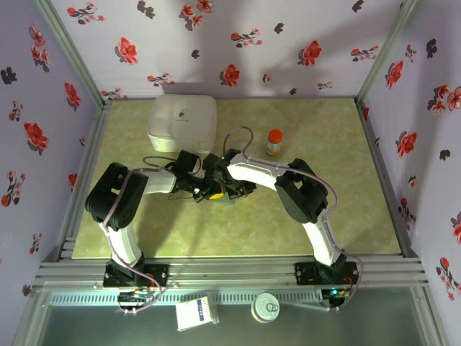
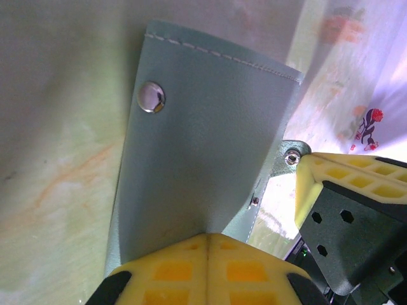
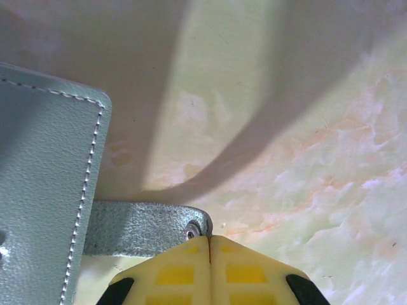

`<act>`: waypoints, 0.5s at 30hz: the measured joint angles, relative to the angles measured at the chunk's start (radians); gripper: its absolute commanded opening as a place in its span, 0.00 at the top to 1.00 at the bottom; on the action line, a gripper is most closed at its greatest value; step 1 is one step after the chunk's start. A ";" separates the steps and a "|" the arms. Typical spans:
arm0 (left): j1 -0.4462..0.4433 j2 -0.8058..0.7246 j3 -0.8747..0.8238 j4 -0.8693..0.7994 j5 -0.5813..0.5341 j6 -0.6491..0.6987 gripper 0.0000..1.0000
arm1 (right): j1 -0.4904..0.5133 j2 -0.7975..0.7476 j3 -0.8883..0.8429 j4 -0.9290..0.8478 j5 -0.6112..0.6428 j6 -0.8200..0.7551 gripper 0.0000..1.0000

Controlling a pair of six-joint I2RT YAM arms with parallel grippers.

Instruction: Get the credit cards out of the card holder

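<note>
Pinching the holder (image 2: 210,146) by its edge, the left gripper (image 2: 208,243) steadies it so the right gripper (image 3: 210,244), clamped on the strap (image 3: 133,225), can likely pull it open.

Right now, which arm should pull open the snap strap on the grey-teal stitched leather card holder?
Right. The right gripper looks shut on the end of the snap strap, so it can likely pull it free; the left gripper pinches the card holder body and can steady it.
</note>
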 measured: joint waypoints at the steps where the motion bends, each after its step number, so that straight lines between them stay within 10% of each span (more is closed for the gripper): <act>1: 0.000 0.000 0.000 0.000 0.001 0.000 1.00 | 0.001 -0.002 -0.005 0.003 0.002 0.000 1.00; 15: -0.009 -0.042 0.000 -0.025 -0.049 -0.012 0.98 | -0.061 -0.181 -0.216 0.224 -0.134 0.034 0.84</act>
